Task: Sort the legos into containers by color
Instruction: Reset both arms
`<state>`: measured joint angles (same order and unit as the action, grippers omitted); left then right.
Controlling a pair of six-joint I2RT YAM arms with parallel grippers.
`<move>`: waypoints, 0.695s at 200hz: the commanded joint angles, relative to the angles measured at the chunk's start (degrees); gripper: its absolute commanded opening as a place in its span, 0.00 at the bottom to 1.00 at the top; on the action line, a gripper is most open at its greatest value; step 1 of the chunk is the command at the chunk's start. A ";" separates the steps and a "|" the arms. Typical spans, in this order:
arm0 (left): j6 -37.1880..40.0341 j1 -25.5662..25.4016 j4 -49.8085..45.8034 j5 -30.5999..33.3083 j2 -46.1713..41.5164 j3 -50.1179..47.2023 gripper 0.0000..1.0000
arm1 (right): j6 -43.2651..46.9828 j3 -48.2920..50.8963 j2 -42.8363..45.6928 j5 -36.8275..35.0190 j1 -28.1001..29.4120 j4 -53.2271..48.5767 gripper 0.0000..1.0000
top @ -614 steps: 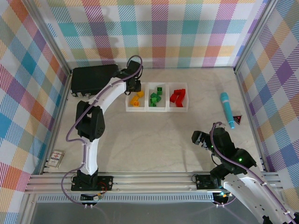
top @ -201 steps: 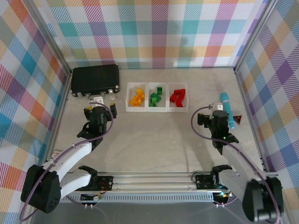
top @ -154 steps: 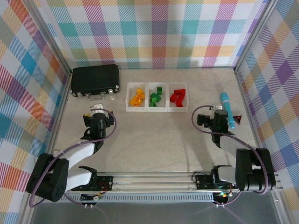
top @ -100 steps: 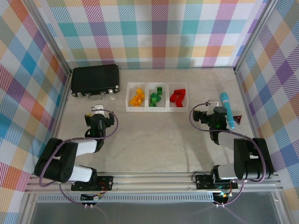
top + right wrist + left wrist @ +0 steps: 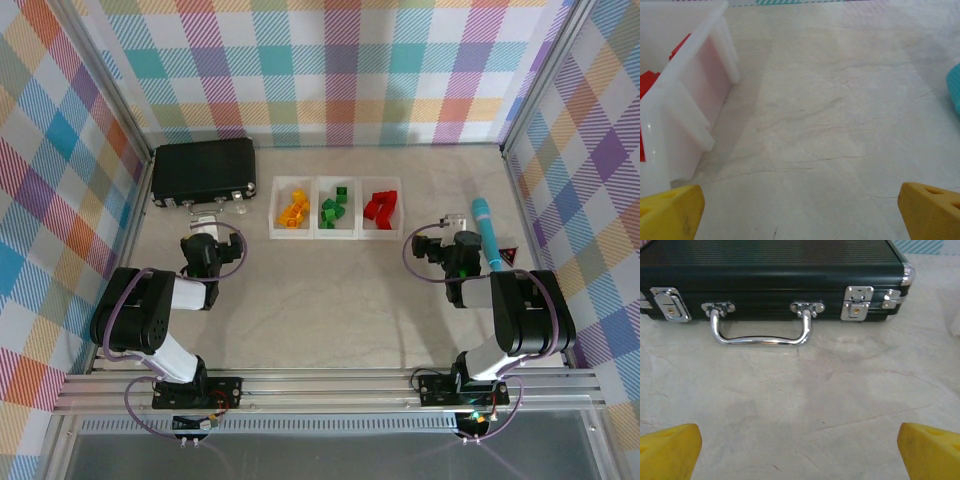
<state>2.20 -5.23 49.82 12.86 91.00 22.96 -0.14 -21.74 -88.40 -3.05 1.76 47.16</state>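
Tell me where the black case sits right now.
Top view: the black case lies at the far left of the table, beside the containers, just ahead of the left end effector.

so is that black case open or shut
Shut. The black case has its lid flush on the base, its latches lying flat across the seam, and its handle down against the table.

A white bin (image 5: 685, 110) holding red legos (image 5: 647, 82) stands at the left of the frame. A teal object (image 5: 954, 90) pokes in at the right edge. The right gripper's (image 5: 800, 220) yellow fingertips (image 5: 670, 210) sit wide apart in the bottom corners.
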 commanded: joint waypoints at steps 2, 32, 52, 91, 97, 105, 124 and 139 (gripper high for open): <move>-0.70 -0.39 0.23 -1.22 -0.65 0.15 1.00 | -1.35 -1.29 0.59 -1.84 -0.27 1.17 0.99; -0.77 -0.31 0.36 -1.25 -0.64 0.11 1.00 | -1.31 -1.29 0.65 -1.80 -0.27 1.18 0.99; -0.67 -0.35 0.36 -1.19 -0.65 0.16 1.00 | -1.35 -1.34 0.52 -1.83 -0.33 1.25 0.99; 0.04 -0.48 0.24 -2.44 -0.47 0.24 1.00 | -1.33 -1.29 0.51 -1.79 -0.27 1.25 0.99; 0.83 -0.54 -0.28 -4.63 -0.47 0.46 1.00 | -1.35 -1.29 0.51 -1.79 -0.28 1.19 0.99; 0.84 -0.50 -0.77 -5.31 -0.58 0.70 1.00 | -1.33 -1.30 0.50 -1.84 -0.30 1.25 0.99; 0.83 -0.44 -0.54 -5.30 -0.56 0.60 1.00 | -1.32 -1.30 0.58 -1.81 -0.28 1.23 0.99; 0.82 -0.39 -0.18 -5.24 -0.73 0.27 1.00 | -1.31 -1.30 0.51 -1.82 -0.27 1.17 0.99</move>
<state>2.50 -5.50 49.54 9.41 91.00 22.96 -0.82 -21.87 -88.40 -4.51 1.76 47.13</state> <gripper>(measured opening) 0.997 0.990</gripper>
